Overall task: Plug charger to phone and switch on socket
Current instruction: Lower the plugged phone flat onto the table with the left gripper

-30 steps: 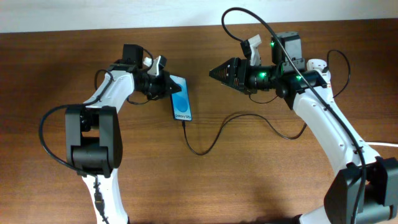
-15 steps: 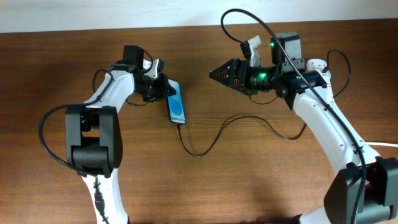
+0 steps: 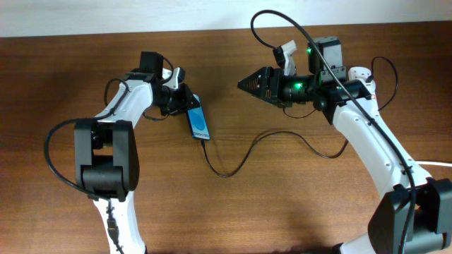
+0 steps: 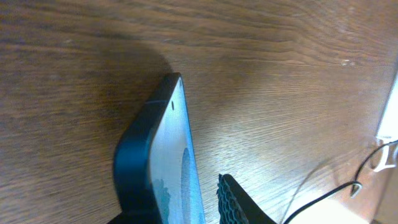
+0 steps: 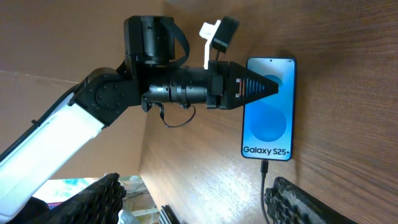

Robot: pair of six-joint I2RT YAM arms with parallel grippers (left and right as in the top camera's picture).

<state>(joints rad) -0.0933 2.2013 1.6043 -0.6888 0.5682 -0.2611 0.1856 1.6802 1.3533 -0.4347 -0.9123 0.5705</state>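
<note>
The phone (image 3: 199, 123), with a blue "Galaxy S25+" screen, lies face up at the left middle of the table. My left gripper (image 3: 185, 104) is opening at its upper part. In the left wrist view the phone (image 4: 165, 155) sits between the fingers (image 4: 180, 199). The charger (image 3: 240, 159), a thin black cable, curves across the table, and its plug (image 5: 264, 168) sits in the bottom of the phone (image 5: 268, 118). My right gripper (image 3: 242, 83) hangs open and empty to the right of the phone, its fingers (image 5: 199, 193) wide apart. The socket is out of view.
A thick white cord (image 3: 441, 164) shows at the right edge of the table. The wall edge runs along the back. The charger cable trails right under the right arm (image 3: 367, 134).
My left gripper has drawn the phone a little to the left; the cable end followed. The right arm has not moved.
</note>
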